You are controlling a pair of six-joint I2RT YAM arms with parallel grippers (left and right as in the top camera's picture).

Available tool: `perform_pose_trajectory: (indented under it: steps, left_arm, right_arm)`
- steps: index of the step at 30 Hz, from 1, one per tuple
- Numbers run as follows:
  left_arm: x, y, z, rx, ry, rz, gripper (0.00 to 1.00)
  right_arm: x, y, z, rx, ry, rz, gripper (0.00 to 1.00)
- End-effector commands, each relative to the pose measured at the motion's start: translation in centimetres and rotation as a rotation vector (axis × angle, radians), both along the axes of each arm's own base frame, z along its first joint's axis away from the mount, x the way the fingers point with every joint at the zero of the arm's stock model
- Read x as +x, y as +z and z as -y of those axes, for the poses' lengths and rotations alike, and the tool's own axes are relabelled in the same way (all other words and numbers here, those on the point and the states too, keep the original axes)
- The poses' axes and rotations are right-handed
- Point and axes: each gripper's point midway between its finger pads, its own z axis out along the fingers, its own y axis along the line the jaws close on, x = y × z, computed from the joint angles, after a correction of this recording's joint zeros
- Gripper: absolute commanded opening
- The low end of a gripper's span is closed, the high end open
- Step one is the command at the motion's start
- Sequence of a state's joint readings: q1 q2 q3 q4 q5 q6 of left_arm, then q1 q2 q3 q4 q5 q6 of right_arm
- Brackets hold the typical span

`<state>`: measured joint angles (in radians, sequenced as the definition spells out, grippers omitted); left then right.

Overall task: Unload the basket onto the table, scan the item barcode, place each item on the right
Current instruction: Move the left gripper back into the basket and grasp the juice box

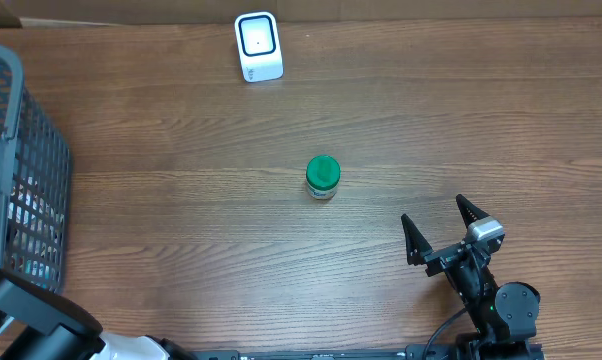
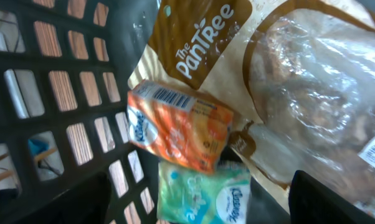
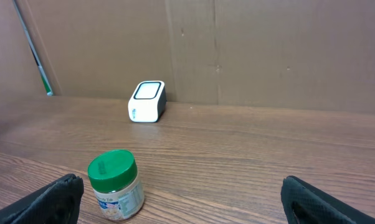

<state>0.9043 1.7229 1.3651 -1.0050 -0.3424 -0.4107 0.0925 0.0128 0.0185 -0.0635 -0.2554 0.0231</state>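
Kleenex pack [image 2: 203, 198], barcoded orange pack [image 2: 178, 127], bag [image 2: 203, 40] marked "The PanTree"

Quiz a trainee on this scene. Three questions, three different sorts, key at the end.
1. Fill the gap: the jar that stands on the table, nearer the arms than the white scanner, has a ____ lid.
2. True or false: the right gripper is shut on the jar.
3. In the left wrist view, which one shows a barcode? A. the orange pack; B. the green Kleenex pack; C. the basket wall.

Key: 1. green. 2. False: the right gripper is open and apart from the jar. 3. A.
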Motion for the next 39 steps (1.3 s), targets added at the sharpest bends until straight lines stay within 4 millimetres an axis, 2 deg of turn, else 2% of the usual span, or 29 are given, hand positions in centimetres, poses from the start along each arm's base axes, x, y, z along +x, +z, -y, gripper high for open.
perform_pose_trajectory:
  steps: [1, 8, 12, 14, 17, 18, 22, 28, 34, 35, 38, 39]
  left_arm:
    - [-0.8, -1.5, -0.6, -0.010, -0.020, -0.073, 0.74]
    - [-1.5, -4.7, -1.0, -0.055, -0.014, -0.170, 0.70]
    - [-1.4, -5.9, -1.2, -0.065, -0.014, -0.186, 0.67]
    - [-1.3, -6.1, -1.4, -0.062, -0.014, -0.184, 0.60]
    - [-1.1, -6.2, -1.6, -0.055, -0.013, -0.177, 0.40]
    - [-1.1, -6.2, -1.6, -0.053, -0.010, -0.175, 0.37]
    - [-1.1, -6.3, -1.6, -0.056, -0.006, -0.177, 0.36]
    - [-1.4, -7.4, -1.3, -0.082, -0.008, -0.198, 0.47]
    - [-1.5, -9.2, -1.1, -0.115, -0.011, -0.224, 0.49]
    - [-1.5, -9.4, -1.1, -0.118, -0.011, -0.226, 0.45]
    - [-1.5, -9.7, -1.1, -0.122, -0.011, -0.229, 0.04]
    - [-1.4, -9.7, -1.2, -0.121, -0.011, -0.228, 0.04]
  right_arm:
    - [0.0, -0.2, -0.1, 0.003, 0.004, 0.003, 1.00]
    - [0.0, -0.2, -0.1, 0.003, 0.004, 0.003, 1.00]
    - [0.0, -0.2, -0.1, 0.003, 0.004, 0.003, 1.00]
    - [0.0, -0.2, -0.1, 0.003, 0.004, 0.003, 1.00]
    - [0.0, -0.2, -0.1, 0.003, 0.004, 0.003, 1.00]
    - [0.0, -0.2, -0.1, 0.003, 0.004, 0.003, 1.00]
    - [0.0, -0.2, -0.1, 0.003, 0.004, 0.003, 1.00]
    - [0.0, -0.2, -0.1, 0.003, 0.004, 0.003, 1.00]
    - [0.0, -0.2, -0.1, 0.003, 0.004, 0.003, 1.00]
    - [0.0, -0.2, -0.1, 0.003, 0.004, 0.003, 1.00]
    - [0.0, -0.2, -0.1, 0.003, 0.004, 0.003, 1.00]
    - [0.0, -0.2, -0.1, 0.003, 0.004, 0.003, 1.00]
